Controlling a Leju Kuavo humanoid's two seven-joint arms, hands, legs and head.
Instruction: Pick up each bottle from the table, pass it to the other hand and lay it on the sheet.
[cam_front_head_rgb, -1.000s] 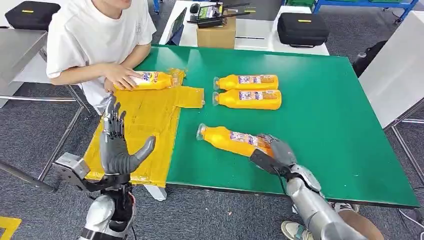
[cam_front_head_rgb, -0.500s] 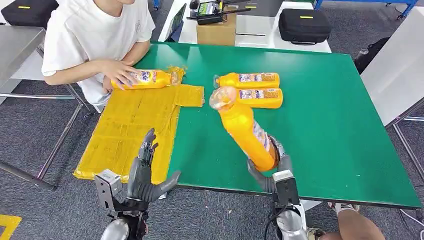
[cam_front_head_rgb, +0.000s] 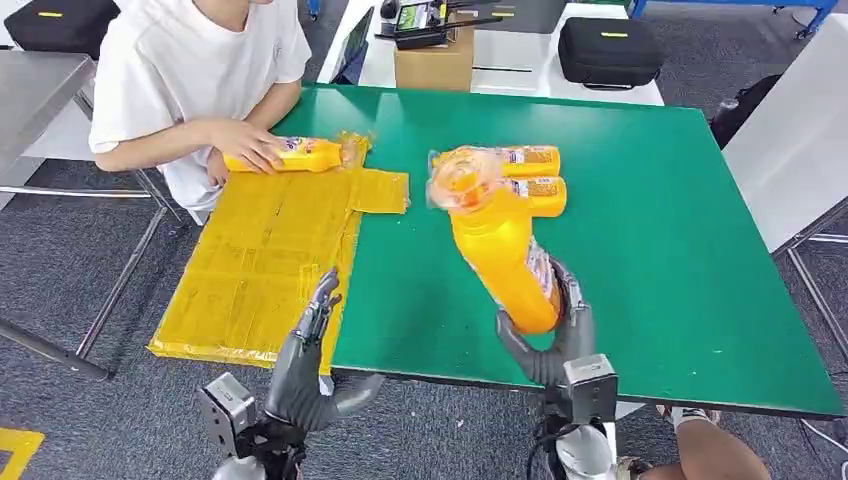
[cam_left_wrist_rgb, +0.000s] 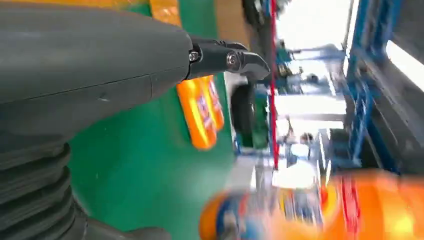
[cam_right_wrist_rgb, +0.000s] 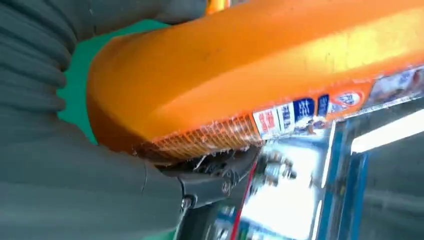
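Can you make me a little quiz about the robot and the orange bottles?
1. True or false: the right hand holds an orange bottle up off the green table.
2. How many bottles lie on the table behind it?
3. Who touches the bottle on the yellow sheet? A: the left hand. B: a person's hand.

Key: 1 true. 2 two. 3 B.

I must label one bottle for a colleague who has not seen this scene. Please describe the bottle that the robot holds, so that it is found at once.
On the green table, look at the near edge, where the robot's right hand rises. Its fingers grip the base of an orange bottle. Unlike the two bottles lying flat behind it, this one is lifted, with its cap end uppermost.
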